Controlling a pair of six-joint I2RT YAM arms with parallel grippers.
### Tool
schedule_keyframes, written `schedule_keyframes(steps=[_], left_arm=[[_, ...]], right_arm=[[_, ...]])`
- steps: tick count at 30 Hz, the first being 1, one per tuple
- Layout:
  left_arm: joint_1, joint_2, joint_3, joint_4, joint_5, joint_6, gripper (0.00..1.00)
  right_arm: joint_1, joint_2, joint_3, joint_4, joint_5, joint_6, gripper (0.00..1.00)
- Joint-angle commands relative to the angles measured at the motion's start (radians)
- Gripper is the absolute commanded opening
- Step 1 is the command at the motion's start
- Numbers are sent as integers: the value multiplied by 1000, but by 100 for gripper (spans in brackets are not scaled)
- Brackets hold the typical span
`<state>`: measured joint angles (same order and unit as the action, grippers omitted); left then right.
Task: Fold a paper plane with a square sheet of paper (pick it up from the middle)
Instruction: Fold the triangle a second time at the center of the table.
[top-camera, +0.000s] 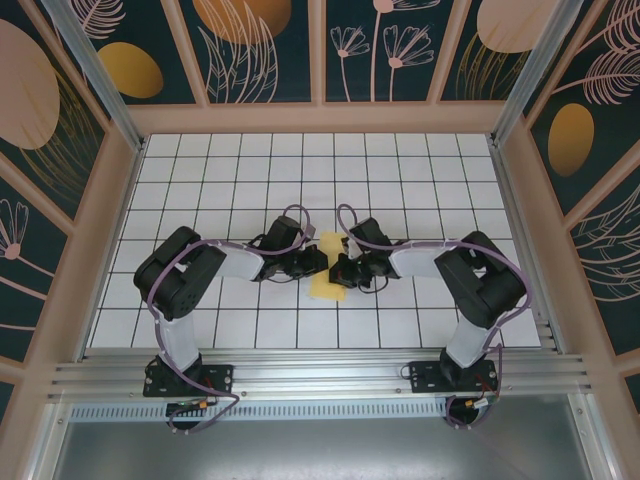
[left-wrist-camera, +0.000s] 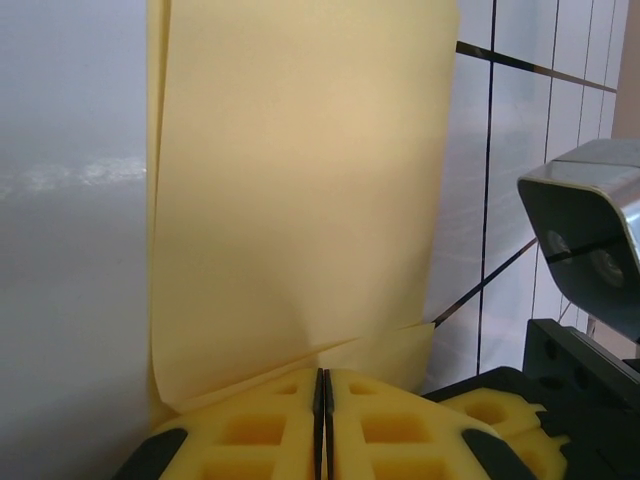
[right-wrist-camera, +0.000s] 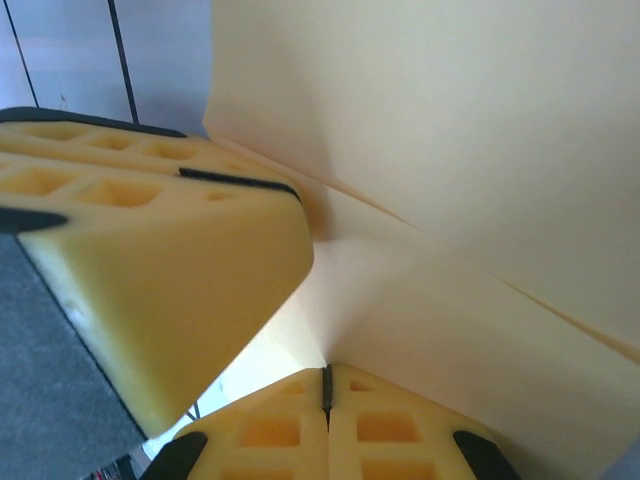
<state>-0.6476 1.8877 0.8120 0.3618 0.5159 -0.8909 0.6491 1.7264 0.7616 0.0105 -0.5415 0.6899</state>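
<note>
Sitting at the middle of the table (top-camera: 400, 180), the creased yellow paper (top-camera: 327, 289) is being pinched from both sides: the left gripper (top-camera: 318, 263) is clamping its edge with jaws pressed together, and the right gripper (top-camera: 339, 270), likewise closed, is seemingly nipping a fold

The sheet of paper (left-wrist-camera: 300, 200) is thin yellow paper, matt and smooth, with soft creases. At its lower edge, the fingers (left-wrist-camera: 250, 430) of the left gripper (left-wrist-camera: 322, 385) look like moulded yellow plastic, matt, with sunken square cells. The right gripper (right-wrist-camera: 325, 385) has the same finish. Under the sheet, the table (top-camera: 420, 190) is white and glossy, with dark grid lines. Nearer than the sheet runs a rail (top-camera: 320, 375) of brushed bare metal. Beside the sheet, the arm shells (top-camera: 180, 270) are black, probably matt plastic, though small here.
</note>
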Motion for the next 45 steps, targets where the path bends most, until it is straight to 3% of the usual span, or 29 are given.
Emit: schedule_keyframes(steps=[1, 8, 14, 23, 30, 34, 45], left_arm=[[0, 48, -5, -93, -75, 34, 13], [-1, 48, -7, -112, -96, 36, 12], [-1, 39, -7, -101, -76, 41, 13], [-1, -51, 53, -115, -29, 53, 24], [-19, -118, 56, -107, 13, 50, 29], [-45, -91, 55, -102, 48, 64, 28], [-53, -21, 35, -79, -1, 43, 23]], right_arm=[[4, -29, -50, -65, 24, 3, 0], [6, -74, -131, 17, -17, 36, 0], [7, -95, -70, 6, -14, 12, 1], [8, -206, -86, -50, 54, 16, 2], [11, -242, -183, 33, -9, 56, 0], [14, -231, -188, 57, -45, 65, 0], [30, -169, -174, 67, -31, 61, 0]])
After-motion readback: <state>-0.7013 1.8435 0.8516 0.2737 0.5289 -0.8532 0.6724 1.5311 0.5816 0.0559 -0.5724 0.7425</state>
